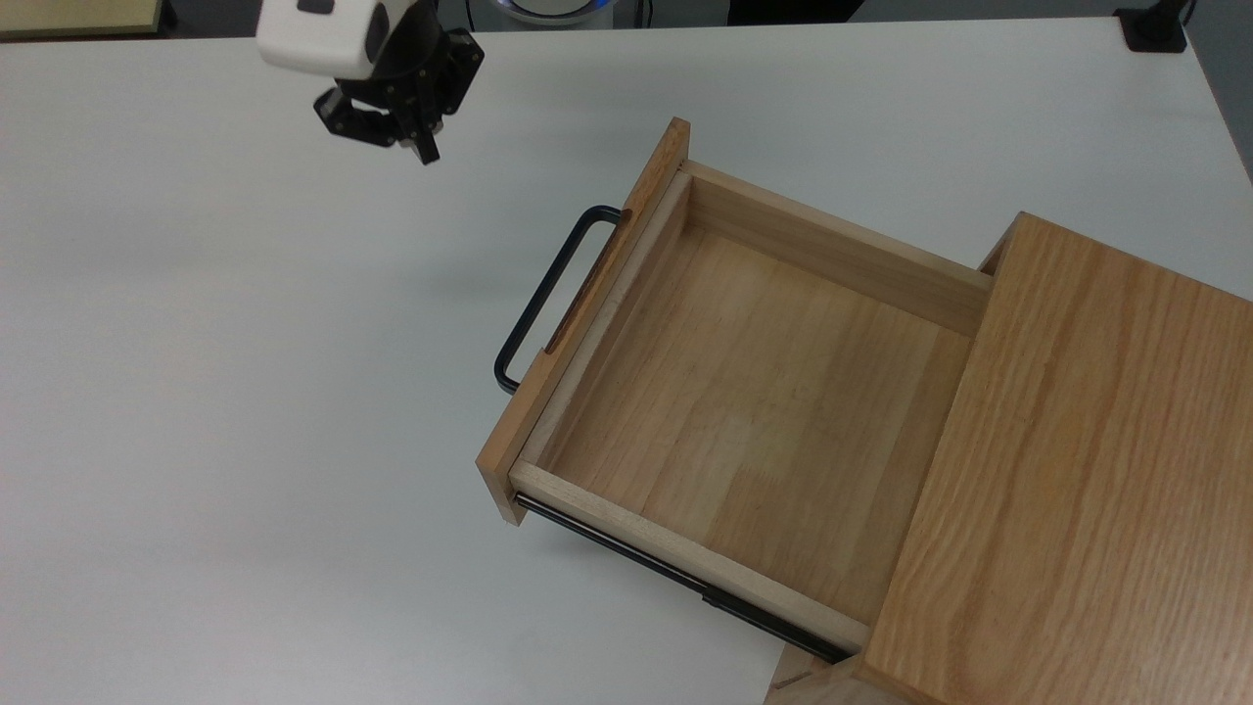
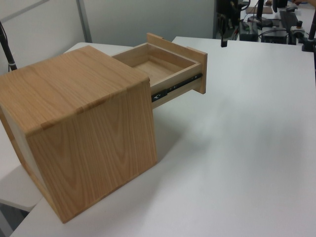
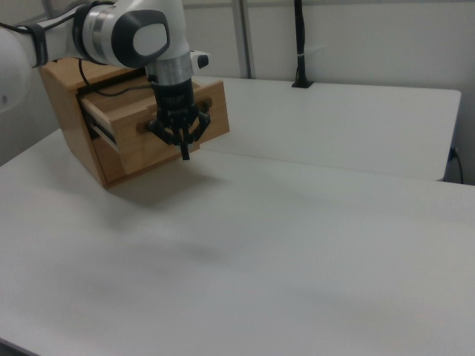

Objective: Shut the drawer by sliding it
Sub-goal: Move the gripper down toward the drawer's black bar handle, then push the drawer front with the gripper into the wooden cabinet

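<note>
**Drawer stands pulled out, end effector hangs above the bare tabletop**

Nearest in the left view is the oak-grained cabinet [image 2: 84, 123], a tall box standing on the white tabletop [image 2: 247, 148], its grained side wall and top facing the camera. From its upper part the drawer [image 2: 170, 66] juts out away from the camera, pulled far open, with a black side rail [image 2: 175, 88] showing under its light wooden wall. The inside of the drawer is bare wood.

In the top view the cabinet fills the lower right corner and the drawer [image 1: 744, 392] reaches from it toward the top view's upper left. Its flat front panel [image 1: 587, 313] carries a thin black U-shaped handle [image 1: 548, 294] that sticks out over the tabletop [image 1: 245, 392].

Beyond the drawer front, toward the top view's upper left, hangs the end effector [image 1: 423, 152], black, under a white wrist. It is well apart from the handle and touches nothing. Its two fingertips come together in a single dark point, so the fingers appear pressed together with nothing between them. The right view shows the same: the end effector [image 3: 185, 154] points straight down in front of the drawer panel [image 3: 159, 133], above the tabletop, the white arm [image 3: 133, 33] bending over it from the right view's upper left.
</note>
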Tool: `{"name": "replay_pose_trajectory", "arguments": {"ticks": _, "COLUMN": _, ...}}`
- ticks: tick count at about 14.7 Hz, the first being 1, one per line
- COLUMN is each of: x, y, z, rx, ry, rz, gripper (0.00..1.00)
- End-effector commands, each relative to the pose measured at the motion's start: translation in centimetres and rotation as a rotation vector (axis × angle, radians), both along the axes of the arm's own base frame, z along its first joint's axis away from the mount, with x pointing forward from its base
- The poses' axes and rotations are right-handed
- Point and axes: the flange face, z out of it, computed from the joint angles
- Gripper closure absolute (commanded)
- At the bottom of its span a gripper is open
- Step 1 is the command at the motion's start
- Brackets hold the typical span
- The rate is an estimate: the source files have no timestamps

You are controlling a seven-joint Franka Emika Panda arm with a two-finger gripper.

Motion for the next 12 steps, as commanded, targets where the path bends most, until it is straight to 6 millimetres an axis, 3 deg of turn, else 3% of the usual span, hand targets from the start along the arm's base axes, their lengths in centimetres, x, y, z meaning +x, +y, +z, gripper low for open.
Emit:
{"name": "replay_pose_trajectory", "arguments": {"ticks": 1, "x": 4.1, "y": 1.5, "z": -1.7, "rx": 0.022, "ry": -0.07, "rz": 0.102, "gripper": 1.0}}
{"name": "replay_pose_trajectory", "arguments": {"ticks": 4, "x": 6.0, "y": 4.1, "z": -2.7, "rx": 0.063, "ry": -0.158, "rz": 0.13, "gripper": 1.0}}
{"name": "replay_pose_trajectory", "arguments": {"ticks": 12, "x": 6.1, "y": 8.8, "z": -2.7, "rx": 0.093, "ry": -0.183, "rz": 0.408, "gripper": 1.0}}
